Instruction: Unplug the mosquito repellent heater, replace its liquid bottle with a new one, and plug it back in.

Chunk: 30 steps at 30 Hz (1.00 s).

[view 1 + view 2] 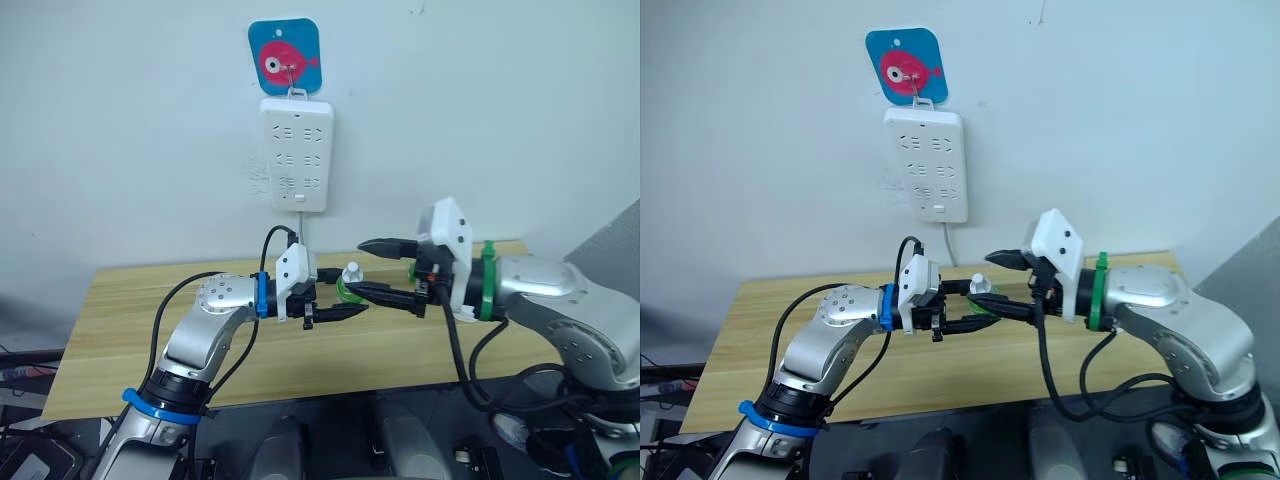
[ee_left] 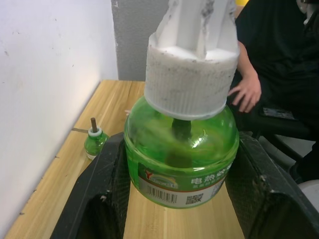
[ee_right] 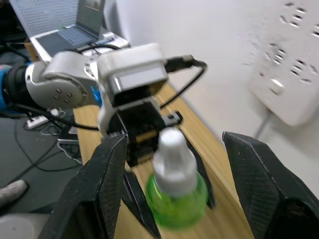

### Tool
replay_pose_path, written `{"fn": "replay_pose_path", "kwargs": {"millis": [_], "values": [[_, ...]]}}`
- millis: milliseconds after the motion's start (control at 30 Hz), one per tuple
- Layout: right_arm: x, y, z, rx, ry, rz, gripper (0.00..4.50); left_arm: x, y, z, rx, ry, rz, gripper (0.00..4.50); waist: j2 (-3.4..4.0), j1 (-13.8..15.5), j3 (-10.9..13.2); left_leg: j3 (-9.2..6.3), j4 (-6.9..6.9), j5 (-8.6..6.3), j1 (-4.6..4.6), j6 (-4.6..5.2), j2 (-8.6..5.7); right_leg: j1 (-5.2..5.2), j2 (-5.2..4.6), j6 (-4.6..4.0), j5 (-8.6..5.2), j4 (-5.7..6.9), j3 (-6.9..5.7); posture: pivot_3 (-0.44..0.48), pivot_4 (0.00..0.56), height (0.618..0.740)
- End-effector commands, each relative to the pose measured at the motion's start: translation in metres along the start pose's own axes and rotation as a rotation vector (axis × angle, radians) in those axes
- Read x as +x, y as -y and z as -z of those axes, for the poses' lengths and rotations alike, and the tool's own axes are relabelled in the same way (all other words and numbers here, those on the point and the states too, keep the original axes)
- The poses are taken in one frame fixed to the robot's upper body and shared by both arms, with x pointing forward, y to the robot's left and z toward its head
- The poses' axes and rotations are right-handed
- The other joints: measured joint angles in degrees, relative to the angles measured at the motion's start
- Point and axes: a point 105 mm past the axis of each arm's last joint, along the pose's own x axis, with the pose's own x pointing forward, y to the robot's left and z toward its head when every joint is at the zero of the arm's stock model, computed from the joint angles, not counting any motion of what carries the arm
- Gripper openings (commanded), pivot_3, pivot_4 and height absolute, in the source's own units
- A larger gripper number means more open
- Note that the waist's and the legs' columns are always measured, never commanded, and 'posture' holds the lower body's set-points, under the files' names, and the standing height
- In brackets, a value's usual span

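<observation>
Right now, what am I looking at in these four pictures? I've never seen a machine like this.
It is a two-armed robot. Two pictures come from cameras on its head, looking down over a wooden table by a white wall. The other two come from cameras on its wrists.

The left gripper is shut on a green bottle with a white cap. The right gripper is open, its black fingers on either side of that bottle without touching it.

A white power strip hangs on the wall under a blue hook plate. A smaller green bottle stands on the table. A person's hand shows past the table.
</observation>
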Motion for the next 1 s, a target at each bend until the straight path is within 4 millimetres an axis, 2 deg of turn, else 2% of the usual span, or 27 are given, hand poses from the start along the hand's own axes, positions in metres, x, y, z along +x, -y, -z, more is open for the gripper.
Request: {"fn": "replay_pose_path", "kwargs": {"millis": [33, 67, 167, 300, 367, 433, 600, 833, 900, 1000], "values": [[0.005, 0.002, -0.005, -0.027, 0.012, 0.0, 3.16, 0.002, 0.003, -0.011, 0.048, 0.024, 0.019, 2.29, 0.0, 0.0, 0.0, -0.01, 0.0, 0.0, -0.01, 0.0, 0.0, 0.0, -0.01, 0.0, 0.0, -0.01, 0.0, -0.166, 0.173, 0.74], [0.007, 0.002, -0.004, -0.03, 0.006, -0.006, 3.16, 0.002, 0.004, -0.011, 0.048, 0.023, 0.018, 2.29, 0.0, 0.0, 0.0, -0.02, 0.0, 0.0, -0.01, 0.0, 0.0, 0.0, -0.02, 0.0, 0.0, -0.01, -0.02, -0.166, 0.173, 0.74], [0.009, 0.002, 0.0, -0.028, -0.002, -0.019, 2.55, 0.001, 0.004, -0.01, 0.048, 0.022, 0.013, 2.29, 0.0, 0.1, 0.0, -0.05, -0.01, 0.0, -0.02, 0.01, -0.01, 0.0, -0.04, 0.0, 0.0, -0.01, -0.04, -0.161, 0.174, 0.74], [0.008, -0.001, 0.0, -0.023, 0.003, -0.037, 1.03, 0.0, 0.003, -0.01, 0.047, 0.019, 0.008, 2.29, 0.0, 0.1, 0.0, -0.06, -0.02, 0.0, -0.02, 0.01, 0.0, -0.01, -0.04, -0.01, 0.0, -0.01, -0.06, -0.161, 0.174, 0.74], [0.007, -0.002, -0.002, -0.026, 0.012, -0.041, 0.42, 0.0, 0.003, -0.009, 0.045, 0.018, 0.007, 2.29, 0.0, 0.1, 0.0, -0.05, -0.02, 0.0, -0.01, 0.01, 0.0, -0.01, -0.04, -0.01, 0.0, -0.01, -0.06, -0.16, 0.175, 0.74], [0.006, -0.003, -0.005, -0.035, 0.022, -0.045, 0.37, 0.0, 0.003, -0.008, 0.043, 0.014, 0.007, 2.29, 0.0, 0.1, 0.0, -0.05, -0.02, 0.0, -0.01, 0.01, 0.0, 0.0, -0.04, -0.01, 0.0, 0.0, -0.05, -0.164, 0.175, 0.74], [-0.001, -0.002, -0.029, -0.069, 0.104, -0.034, 0.37, -0.004, 0.002, 0.005, 0.025, -0.036, -0.002, 2.29, 0.0, 0.1, 0.0, -0.05, -0.02, 0.0, -0.01, 0.01, 0.0, -0.01, -0.04, -0.01, 0.0, 0.0, -0.05, -0.166, 0.177, 0.74], [-0.017, 0.011, -0.054, -0.07, 0.172, 0.05, 0.37, -0.015, 0.002, 0.025, 0.017, -0.097, -0.029, 2.29, 0.01, 0.1, 0.0, -0.07, -0.02, -0.01, -0.02, 0.01, 0.01, -0.01, -0.04, -0.01, 0.01, -0.01, -0.07, -0.163, 0.181, 0.74], [-0.026, 0.022, -0.043, -0.061, 0.143, 0.15, 0.37, -0.022, -0.002, 0.034, 0.0, -0.119, -0.085, 2.29, 0.01, 0.1, 0.0, -0.06, -0.04, -0.01, -0.03, 0.01, 0.0, -0.02, -0.05, -0.02, 0.01, -0.01, -0.06, -0.161, 0.182, 0.74], [-0.034, 0.037, -0.006, -0.07, 0.063, 0.321, 0.37, -0.032, -0.008, 0.041, -0.014, -0.132, -0.171, 2.29, -0.03, 0.5, 0.0, -0.14, -0.12, -0.01, -0.04, 0.02, 0.0, 0.02, -0.07, -0.01, 0.01, -0.13, -0.14, -0.151, 0.192, 0.74]]}}
